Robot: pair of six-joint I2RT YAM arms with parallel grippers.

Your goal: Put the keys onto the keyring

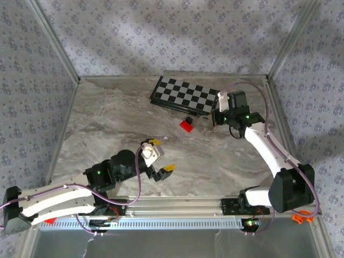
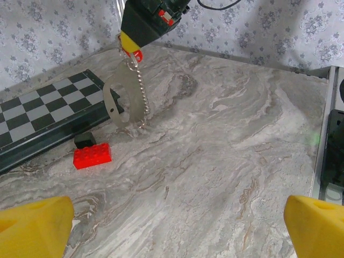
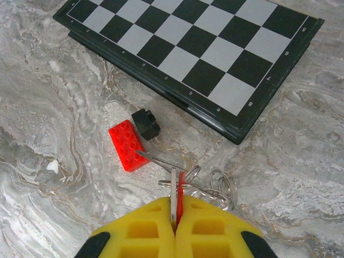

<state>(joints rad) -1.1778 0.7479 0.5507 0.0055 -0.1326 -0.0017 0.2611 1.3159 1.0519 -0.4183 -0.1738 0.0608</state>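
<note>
Most of the desk is bare, so I have free passage across its left and middle. The far side is tighter. The chessboard lies flat there, with the red block and the black piece just in front of it. The clamped right end effector hangs beside them, with the keyring dangling low and narrowing that gap.

White-black arms, purple-grey cables, yellow jaws.

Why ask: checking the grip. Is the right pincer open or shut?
Shut: the right pincer has yellow fingers pressed together, clamping the red key.
</note>
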